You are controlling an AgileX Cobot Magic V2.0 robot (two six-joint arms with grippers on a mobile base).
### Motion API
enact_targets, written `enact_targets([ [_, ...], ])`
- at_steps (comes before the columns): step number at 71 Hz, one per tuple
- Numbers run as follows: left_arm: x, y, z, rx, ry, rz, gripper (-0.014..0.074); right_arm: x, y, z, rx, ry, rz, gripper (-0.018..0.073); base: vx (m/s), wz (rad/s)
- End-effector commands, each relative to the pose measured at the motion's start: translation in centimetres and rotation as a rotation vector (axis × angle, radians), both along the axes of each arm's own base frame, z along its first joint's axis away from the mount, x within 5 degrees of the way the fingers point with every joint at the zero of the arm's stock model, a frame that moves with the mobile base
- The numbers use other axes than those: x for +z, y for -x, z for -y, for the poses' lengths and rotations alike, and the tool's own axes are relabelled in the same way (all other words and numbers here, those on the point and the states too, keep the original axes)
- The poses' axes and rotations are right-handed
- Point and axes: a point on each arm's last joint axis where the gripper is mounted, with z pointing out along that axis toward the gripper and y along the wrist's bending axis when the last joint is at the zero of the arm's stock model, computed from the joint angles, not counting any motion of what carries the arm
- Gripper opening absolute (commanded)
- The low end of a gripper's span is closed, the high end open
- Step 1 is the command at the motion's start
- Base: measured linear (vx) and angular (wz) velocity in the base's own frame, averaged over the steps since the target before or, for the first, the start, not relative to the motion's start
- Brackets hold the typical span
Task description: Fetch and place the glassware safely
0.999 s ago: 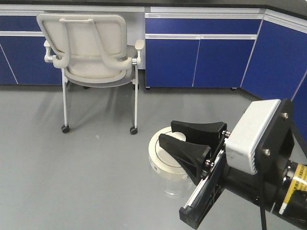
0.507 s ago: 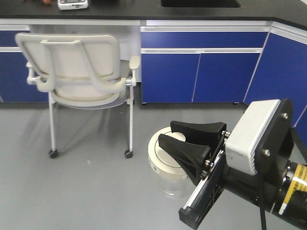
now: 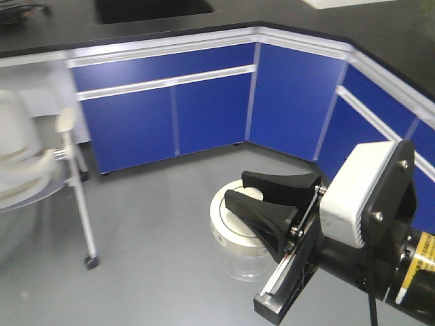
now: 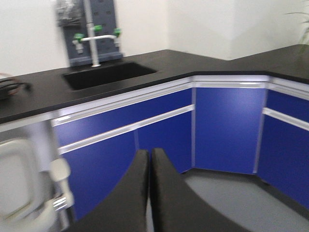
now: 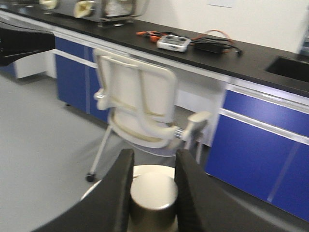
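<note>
Front view: the right gripper (image 3: 237, 188) is clamped on the centre knob of the small squat clear glass jar with a round off-white lid (image 3: 234, 234), held above the grey floor (image 3: 149, 224). The blue cabinets (image 3: 204, 109) now form a corner, and the off-white chair (image 3: 27, 170) now shows only at the left edge of the view. Left wrist view: the left gripper (image 4: 149, 157) has its fingers pressed together, empty. Right wrist view: the fingers flank the knob, with the chair behind.
</note>
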Motion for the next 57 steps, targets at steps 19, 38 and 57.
enact_targets([
  [19, 1.52, 0.07, 0.17, -0.017, 0.031, 0.094, -0.0007, 2.36, 0.45, -0.05, 0.036, -0.116, 0.091, -0.0001, 0.16, -0.67],
  [38, 1.52, 0.07, 0.17, -0.017, 0.031, 0.094, -0.0007, 2.36, 0.45, -0.05, 0.036, -0.116, 0.091, -0.0001, 0.16, -0.64],
  [57, 1.52, 0.07, 0.17, -0.017, 0.031, 0.094, -0.0007, 2.36, 0.45, -0.05, 0.036, -0.116, 0.091, -0.0001, 0.18, -0.68],
])
